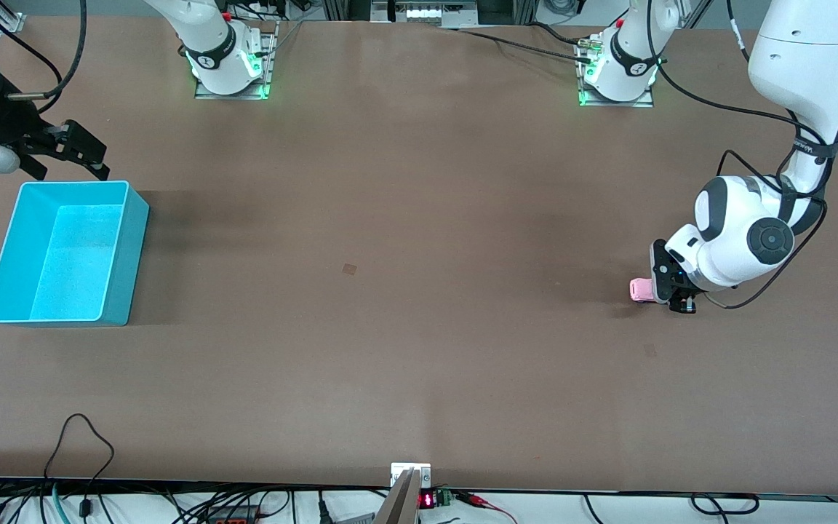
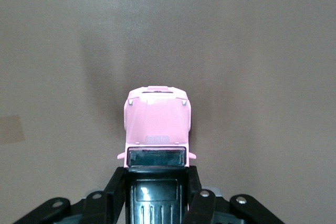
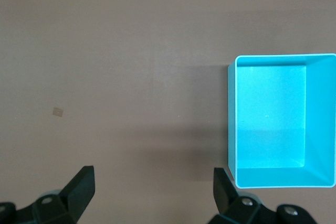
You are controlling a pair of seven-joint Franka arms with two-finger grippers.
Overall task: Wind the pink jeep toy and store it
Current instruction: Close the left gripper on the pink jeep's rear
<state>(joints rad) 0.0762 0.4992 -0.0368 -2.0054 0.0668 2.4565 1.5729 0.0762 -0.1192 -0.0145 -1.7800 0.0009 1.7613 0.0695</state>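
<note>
The pink jeep toy (image 1: 639,290) (image 2: 156,124) rests on the table at the left arm's end, its hood pointing toward the right arm's end. My left gripper (image 1: 670,291) (image 2: 156,187) is shut on the jeep's black-roofed cab, one finger against each side. The turquoise bin (image 1: 62,251) (image 3: 278,121) stands empty at the right arm's end. My right gripper (image 1: 70,156) (image 3: 152,187) waits in the air beside the bin's corner, open with nothing between its fingers.
A small tan tape patch (image 1: 349,268) marks the table's middle and another (image 1: 649,350) lies nearer the camera than the jeep. Cables (image 1: 81,444) run along the table's near edge. The arms' bases (image 1: 233,62) stand along the table's edge farthest from the camera.
</note>
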